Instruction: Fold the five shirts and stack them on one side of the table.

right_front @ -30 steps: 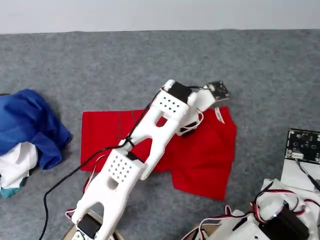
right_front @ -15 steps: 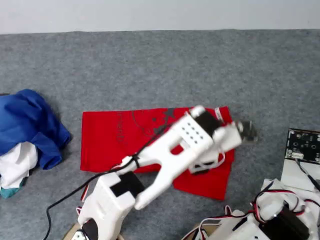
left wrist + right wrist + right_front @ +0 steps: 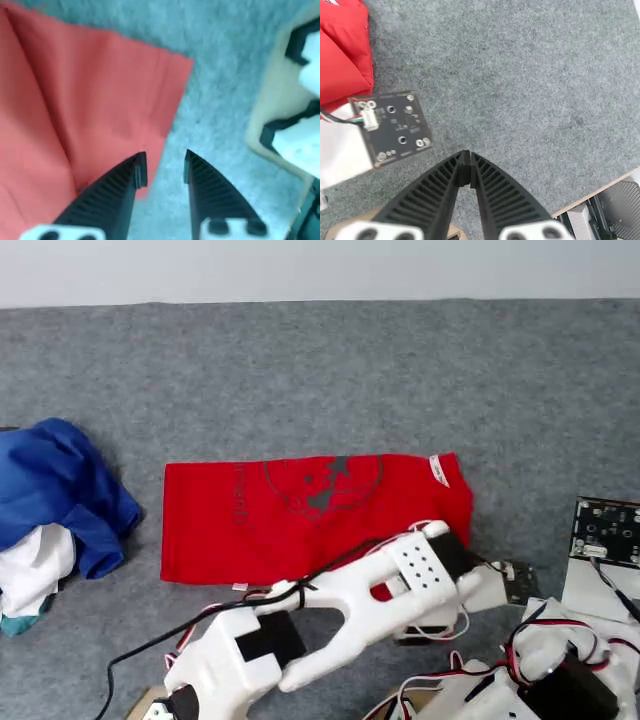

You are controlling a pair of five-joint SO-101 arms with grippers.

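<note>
Hidden: my left arm (image 3: 415, 570) lies across the lower middle of the high view. It covers the lower right part of the red shirt (image 3: 260, 515), so I cannot follow the hem there.
Cut off: the right arm (image 3: 560, 680) is cropped by the lower right corner of the high view. What I see of it is white shells with red and black wires. The heap at the left edge is also cut by the frame.
Hard to make out: the left wrist view shows a beige board (image 3: 280, 125) with black and white parts on it. They are blurred and I cannot tell what they are.
Heap: at the left edge of the high view, a crumpled blue shirt (image 3: 55, 480) lies over a white garment (image 3: 35, 565). A scrap of teal cloth (image 3: 20, 622) pokes out below.
Red shirt, place: it lies flat in the centre of the grey table (image 3: 400, 360), a narrow gap away from the heap.
Red shirt, direction: its long axis runs left to right in the high view. A dark round print (image 3: 325, 485) sits near its upper edge and a small white tag (image 3: 438, 470) at its upper right corner.
Left gripper (image 3: 162, 167): the fingers are apart with a narrow gap, at the shirt's edge near a corner. One finger is over red cloth and the other over grey table. I cannot tell whether they touch the cloth.
Right gripper (image 3: 468, 160): the fingers are pressed together tip to tip, over bare grey table. A black circuit board (image 3: 392, 127) lies near it, with red cloth beyond.
</note>
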